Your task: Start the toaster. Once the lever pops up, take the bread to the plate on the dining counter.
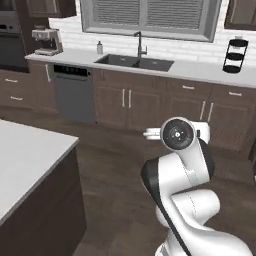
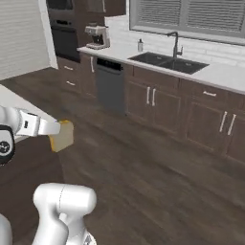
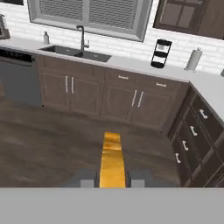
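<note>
Jaws of the gripper [image 3: 112, 183] are seen clenched on the bread [image 3: 112, 161], a golden-brown slice held edge-on between the two dark fingertips [image 3: 87, 183] in the hand view; in the right base view the same slice [image 2: 62, 135] is carried in the air at the end of the white hand. Directly below and ahead of the jaws the dark wooden floor [image 3: 52, 148] is spread. Off to the left of the jaws, the pale top of the dining counter [image 1: 30, 160] is seen over its dark brown base. Further ahead, a row of brown cabinets [image 3: 113, 98] is met, topped by a white countertop [image 3: 131, 63]. Set into that countertop are a dark sink [image 3: 78, 53] and its black faucet [image 3: 82, 37], with a black tiered stand [image 3: 160, 54] to the right. Beyond these a window [image 3: 89, 13] is set in the white brick wall.
</note>
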Controlling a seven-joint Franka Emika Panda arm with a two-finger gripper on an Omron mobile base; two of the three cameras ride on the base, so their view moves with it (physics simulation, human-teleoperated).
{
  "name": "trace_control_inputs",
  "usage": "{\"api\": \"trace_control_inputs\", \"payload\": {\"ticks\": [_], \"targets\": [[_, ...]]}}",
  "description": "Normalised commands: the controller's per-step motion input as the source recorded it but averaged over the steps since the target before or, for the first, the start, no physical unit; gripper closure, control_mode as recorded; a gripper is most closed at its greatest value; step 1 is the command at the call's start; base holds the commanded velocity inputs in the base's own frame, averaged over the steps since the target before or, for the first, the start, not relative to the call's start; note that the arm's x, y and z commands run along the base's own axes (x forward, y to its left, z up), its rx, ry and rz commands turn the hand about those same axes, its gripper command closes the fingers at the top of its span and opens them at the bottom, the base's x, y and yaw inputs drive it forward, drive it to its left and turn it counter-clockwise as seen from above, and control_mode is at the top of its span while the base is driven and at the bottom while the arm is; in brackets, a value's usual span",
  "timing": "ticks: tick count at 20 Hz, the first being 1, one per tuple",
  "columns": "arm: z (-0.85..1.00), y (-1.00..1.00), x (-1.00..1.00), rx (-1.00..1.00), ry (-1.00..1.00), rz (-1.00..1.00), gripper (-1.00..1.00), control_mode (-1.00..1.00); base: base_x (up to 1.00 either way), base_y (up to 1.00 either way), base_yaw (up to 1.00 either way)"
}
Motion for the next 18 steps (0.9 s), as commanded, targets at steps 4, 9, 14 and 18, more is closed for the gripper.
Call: {"api": "trace_control_inputs", "payload": {"ticks": [4, 9, 14, 18], "targets": [[0.00, 0.00, 0.00, 0.00, 0.00, 0.00, 1.00, 1.00, 0.00, 0.00, 1.00], [0.00, 0.00, 0.00, 0.00, 0.00, 0.00, 1.00, 1.00, 0.00, 0.00, 1.00], [0.00, 0.00, 0.00, 0.00, 0.00, 0.00, 1.00, 1.00, 0.01, 0.01, 1.00], [0.00, 0.00, 0.00, 0.00, 0.00, 0.00, 1.00, 1.00, 0.21, 0.24, 0.91]]}}
